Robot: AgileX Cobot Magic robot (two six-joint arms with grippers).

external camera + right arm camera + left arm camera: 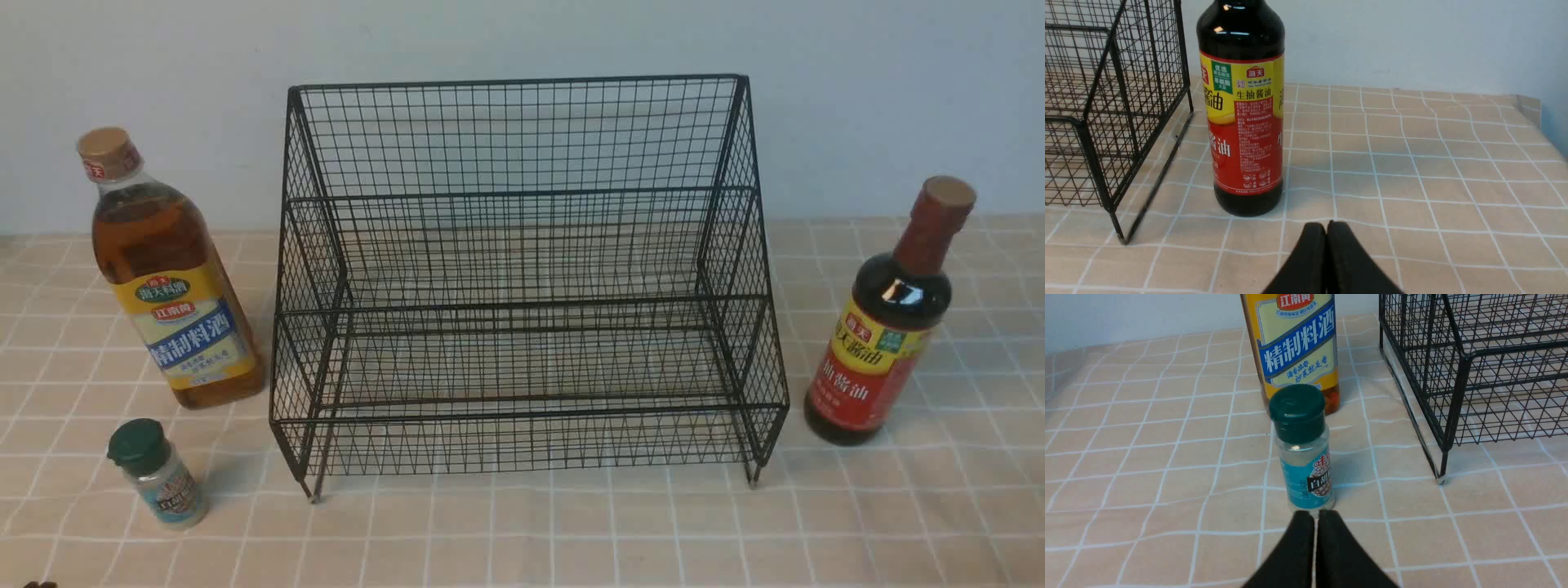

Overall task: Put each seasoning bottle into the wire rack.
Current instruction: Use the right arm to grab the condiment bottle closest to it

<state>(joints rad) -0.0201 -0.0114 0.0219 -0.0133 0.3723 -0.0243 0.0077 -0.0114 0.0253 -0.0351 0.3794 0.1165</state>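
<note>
The black wire rack [522,278] stands empty in the middle of the table. The tall amber bottle [167,278] with a yellow-blue label stands left of it. The tiny clear shaker [159,474] with a dark green cap stands in front of that bottle. The dark sauce bottle [890,322] with a red-yellow label stands right of the rack. My left gripper [1314,514] is shut and empty, just short of the shaker [1304,449]. My right gripper [1327,225] is shut and empty, a little short of the dark sauce bottle [1243,110]. Neither gripper shows in the front view.
A checked beige cloth [522,531] covers the table, with a pale wall behind. The rack's corner leg [1442,473] stands near the shaker, and its other side [1114,122] is close to the sauce bottle. The table's edge [1531,110] lies beyond the sauce bottle.
</note>
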